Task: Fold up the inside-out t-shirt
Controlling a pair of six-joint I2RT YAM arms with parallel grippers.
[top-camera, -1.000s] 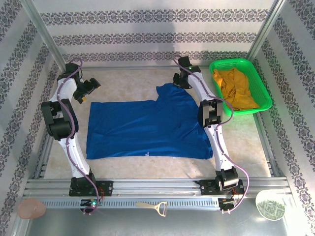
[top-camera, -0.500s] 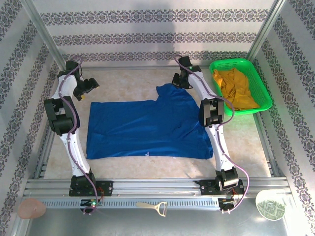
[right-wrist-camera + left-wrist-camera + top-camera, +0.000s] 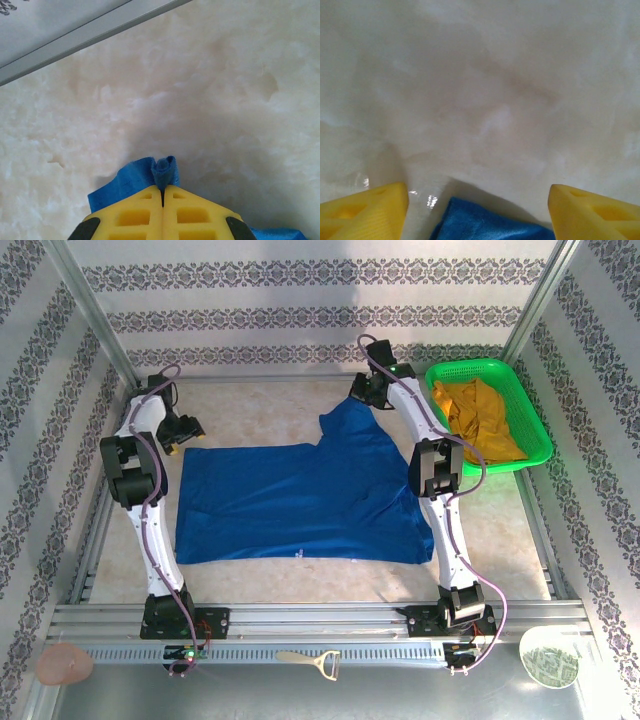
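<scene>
I am holding my left pincer (image 3: 182, 432) low over the pale bench (image 3: 270, 410) at the far left corner of the royal-blue t-shirt (image 3: 300, 500). Its yellow fingers (image 3: 365, 212) are standing spread, with that corner of cloth lying between them and not yet nipped. The shirt itself is lying mostly flat across the middle of the bench between my two arms, its far right part drawn up into a peak. At that peak my right pincer (image 3: 368, 392) is pressed together on a small curl of the blue edge, which is poking out past the tips in the wrist view. Just beyond my right arm, the green basket (image 3: 470, 364) is holding the mustard-yellow garment (image 3: 478, 420). The weak point, I am judging, is on the left: only a little cloth is reaching in between the fingers, so if I close from here I may be pinching the bare bench, or catching a single layer and leaving the other behind. The right grip is also looking thin, so a pull against the weight of the shirt could be slipping that curl free. If one corner is rising without the other, the fold will be coming out skewed and bunching.
</scene>
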